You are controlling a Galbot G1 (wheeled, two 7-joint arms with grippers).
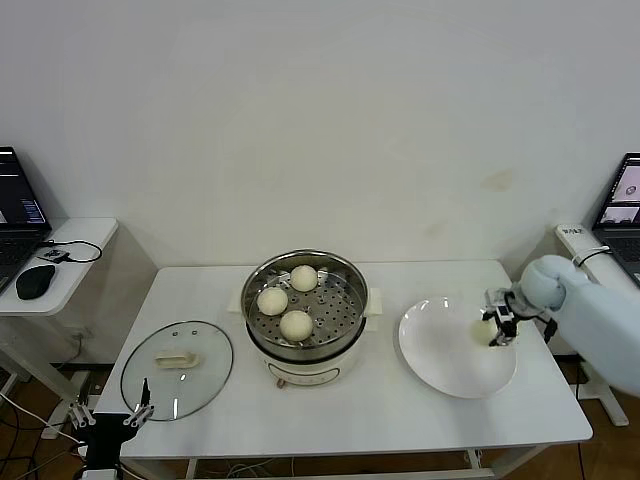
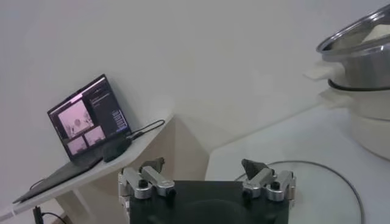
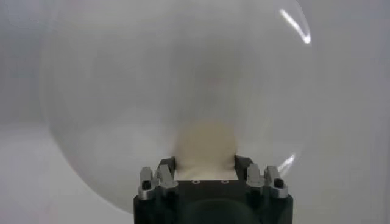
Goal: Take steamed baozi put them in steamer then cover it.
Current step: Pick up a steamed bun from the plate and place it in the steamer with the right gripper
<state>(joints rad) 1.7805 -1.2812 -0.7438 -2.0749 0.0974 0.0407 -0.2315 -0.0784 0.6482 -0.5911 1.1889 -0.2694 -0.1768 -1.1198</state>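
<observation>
L gripper (image 1: 110, 418) idle at table's near-left edge, jaws wide apart, empty, beside cover (image 1: 177, 369).
R gripper (image 1: 499, 327) over white plate (image 1: 440, 365), jaws closed around 4th baozi (image 3: 205, 149); 3 baozi (image 1: 296, 324) sit in steamer (image 1: 305, 312), uncovered, mid-table (image 1: 400, 420).

Plain white wall (image 1: 320, 120), white table (image 1: 400, 410), side desk (image 1: 60, 262) with laptop (image 1: 18, 205), mouse (image 1: 35, 281)

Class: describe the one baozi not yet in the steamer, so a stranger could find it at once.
Start at the steamer mid-table, then look to the white plate on its right. The baozi sits at that plate's far right edge, alone, between the right pincer fingers.
</observation>
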